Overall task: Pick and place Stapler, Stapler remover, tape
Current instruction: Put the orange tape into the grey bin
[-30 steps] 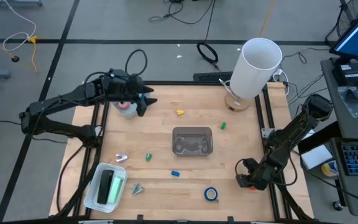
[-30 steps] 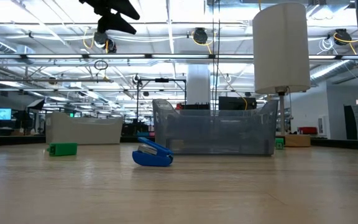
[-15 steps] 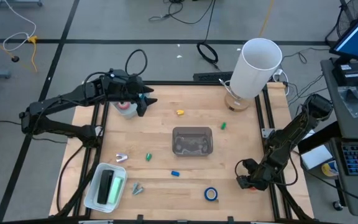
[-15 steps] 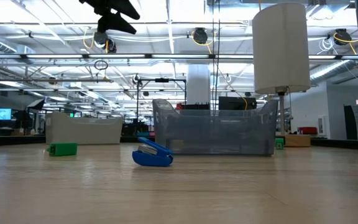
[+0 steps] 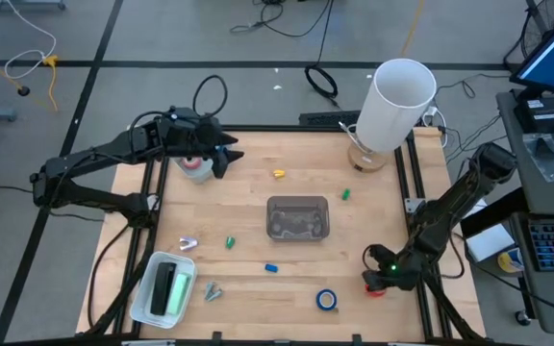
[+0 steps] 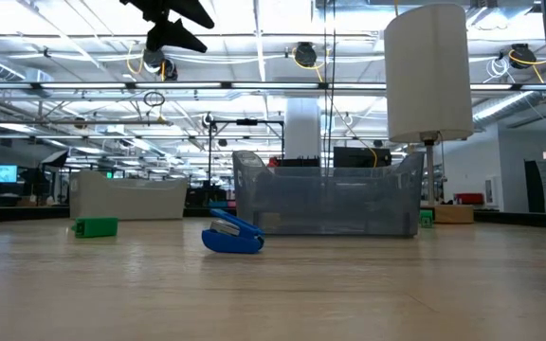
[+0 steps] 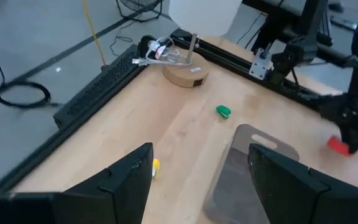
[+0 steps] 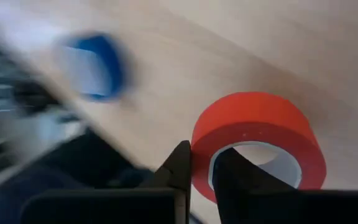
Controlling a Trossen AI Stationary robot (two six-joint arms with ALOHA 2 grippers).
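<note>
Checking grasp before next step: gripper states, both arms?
Left gripper: open, empty, above the table's far left.
Right gripper: shut on the red tape roll, near the table's right edge.

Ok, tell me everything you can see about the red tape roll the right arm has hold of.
The red tape roll is a small ring with a glossy red outer band, a pale inner core and an open centre. The right gripper is shut on it: one jaw sits inside the hole, the other outside, pinching the wall. From above it shows as a red spot at the table's near right edge, right of the blue roll.
</note>
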